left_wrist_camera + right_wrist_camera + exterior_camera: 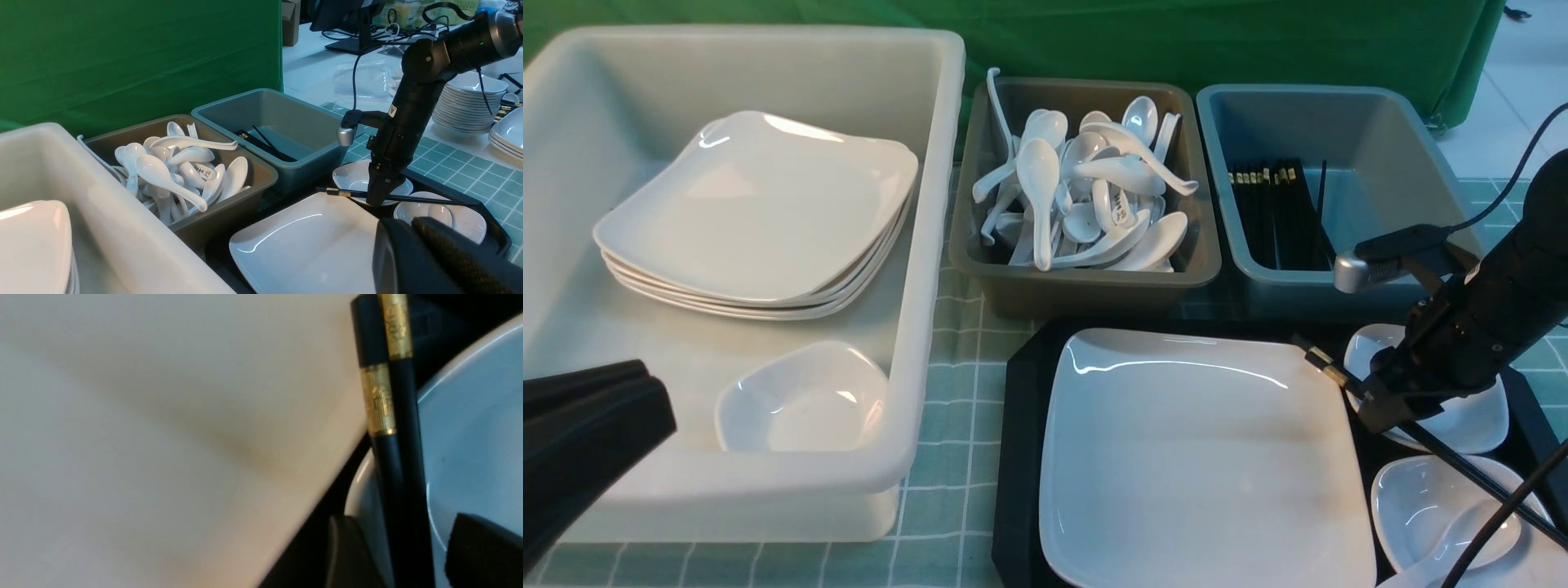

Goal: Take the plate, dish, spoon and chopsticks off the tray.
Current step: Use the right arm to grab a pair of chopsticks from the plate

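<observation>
On the right side of the tray (1021,425), slanting across the two small dishes from the large plate's far right corner, the chopsticks (1462,464) lay side by side, with the gold-banded thick ends pointing away from the robot. They appeared to rest across the rims of the far dish (1478,425) and the near dish (1413,490), so they were a little raised from the tray floor. The right gripper (1384,408) stood low over them, not far behind the gold bands. Its jaws were parted, with one finger (347,551) on each side of the pair, and a small gap showed on one side, so nothing was pinched yet. The left gripper (596,433) hung over the white tub with its jaws closed on nothing. I judged the chopsticks to be light and stiff but smooth and narrow. One stick could therefore roll over the other or slip out when the jaws close. A hold nearer the middle would balance them better, because the long thin ends might tip down from a grip near the thick end. The squeeze should cross both sticks squarely, and the fingers should stay clear of the dish rims, since the glossy dishes could shift or chip.
</observation>
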